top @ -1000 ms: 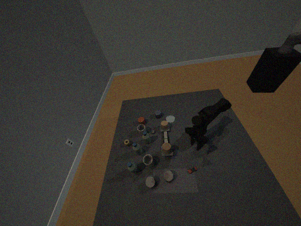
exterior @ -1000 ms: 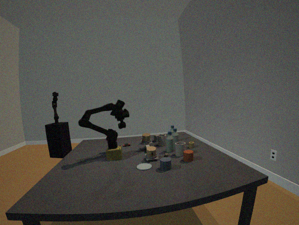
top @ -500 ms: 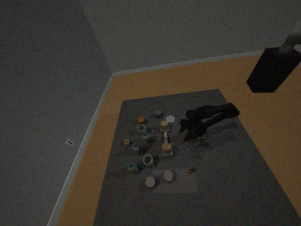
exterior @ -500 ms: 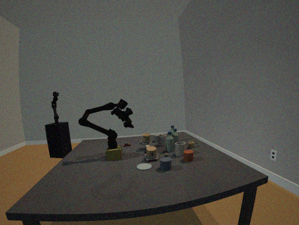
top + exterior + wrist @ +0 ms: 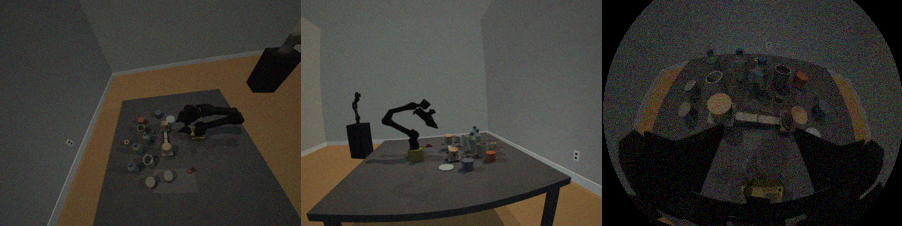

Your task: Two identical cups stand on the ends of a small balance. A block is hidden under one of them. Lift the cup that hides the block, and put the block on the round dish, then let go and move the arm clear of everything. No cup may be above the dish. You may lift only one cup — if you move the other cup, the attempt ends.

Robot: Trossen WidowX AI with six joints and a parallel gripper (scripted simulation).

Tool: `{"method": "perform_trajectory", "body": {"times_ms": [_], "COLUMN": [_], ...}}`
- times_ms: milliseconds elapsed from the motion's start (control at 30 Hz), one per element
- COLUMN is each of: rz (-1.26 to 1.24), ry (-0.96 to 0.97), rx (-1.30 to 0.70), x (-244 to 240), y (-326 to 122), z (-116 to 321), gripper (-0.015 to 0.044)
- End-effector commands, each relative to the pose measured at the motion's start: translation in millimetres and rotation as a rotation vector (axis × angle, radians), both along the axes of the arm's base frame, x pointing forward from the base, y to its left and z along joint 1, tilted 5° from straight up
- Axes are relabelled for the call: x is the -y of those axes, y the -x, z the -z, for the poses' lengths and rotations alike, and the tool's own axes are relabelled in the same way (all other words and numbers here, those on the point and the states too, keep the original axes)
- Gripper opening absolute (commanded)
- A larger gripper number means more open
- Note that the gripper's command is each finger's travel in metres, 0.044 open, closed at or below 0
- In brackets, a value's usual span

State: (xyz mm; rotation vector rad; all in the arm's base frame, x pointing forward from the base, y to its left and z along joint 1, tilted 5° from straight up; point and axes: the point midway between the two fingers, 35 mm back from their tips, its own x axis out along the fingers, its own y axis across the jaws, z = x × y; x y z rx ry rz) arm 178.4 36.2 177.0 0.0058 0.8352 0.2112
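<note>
If I misread the tilt of the small pale balance (image 5: 166, 137) (image 5: 758, 118) ahead of my gripper (image 5: 180, 126) (image 5: 437, 127) (image 5: 760, 130), spread wide and empty, I could lift the wrong tan cup; the block stays out of sight, probably beneath one.

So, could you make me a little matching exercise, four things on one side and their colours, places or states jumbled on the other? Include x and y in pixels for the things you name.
Things:
1. Two tan cups (image 5: 164, 125) (image 5: 166, 148) (image 5: 453, 153) (image 5: 448, 138) (image 5: 720, 104) (image 5: 799, 115)
2. Round dish (image 5: 170, 119) (image 5: 446, 167) (image 5: 813, 132)
3. Toy car (image 5: 192, 170) (image 5: 428, 145)
4. End effector (image 5: 177, 126) (image 5: 437, 127) (image 5: 760, 130)

Descriptions:
A. red
B. open, nothing between its fingers
C. on the ends of the balance (image 5: 165, 135) (image 5: 449, 147) (image 5: 747, 117)
D. white

Right pairs: 1-C, 2-D, 3-A, 4-B.
</note>
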Motion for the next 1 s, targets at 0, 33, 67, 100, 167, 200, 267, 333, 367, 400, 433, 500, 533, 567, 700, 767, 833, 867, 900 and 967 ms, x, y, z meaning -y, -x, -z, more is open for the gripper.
{"method": "perform_trajectory", "body": {"times_ms": [0, 33, 67, 100, 167, 200, 267, 333, 367, 400, 433, 500, 533, 567, 700, 767, 833, 867, 900, 967], "rz": [0.004, 0.001, -0.009, -0.026, -0.069, -0.091, -0.136, -0.182, -0.203, -0.224, -0.245, -0.287, -0.309, -0.331, -0.424, -0.48, -0.537, -0.567, -0.596, -0.656], "ry": [0.03, 0.034, 0.047, 0.069, 0.12, 0.144, 0.193, 0.239, 0.259, 0.278, 0.296, 0.332, 0.349, 0.366, 0.431, 0.465, 0.497, 0.512, 0.526, 0.553], "rx": [0.002, 0.0, -0.004, -0.011, -0.028, -0.037, -0.056, -0.075, -0.084, -0.093, -0.101, -0.119, -0.128, -0.137, -0.173, -0.194, -0.214, -0.224, -0.234, -0.253], "x": [5, 5, 6, 7, 9, 11, 13, 16, 17, 19, 20, 23, 25, 26, 33, 37, 40, 42, 44, 48], "y": [0, -1, -2, -4, -9, -12, -18, -23, -26, -29, -32, -38, -41, -44, -56, -62, -68, -70, -73, -79], "z": [0, 0, 0, 0, 0, 0, 1, 1, 2, 2, 3, 4, 5, 6, 10, 13, 16, 18, 20, 24], "gripper": [0.044, 0.044, 0.044, 0.044, 0.044, 0.044, 0.044, 0.044, 0.044, 0.044, 0.044, 0.044, 0.044, 0.044, 0.044, 0.044, 0.044, 0.044, 0.044, 0.044]}}
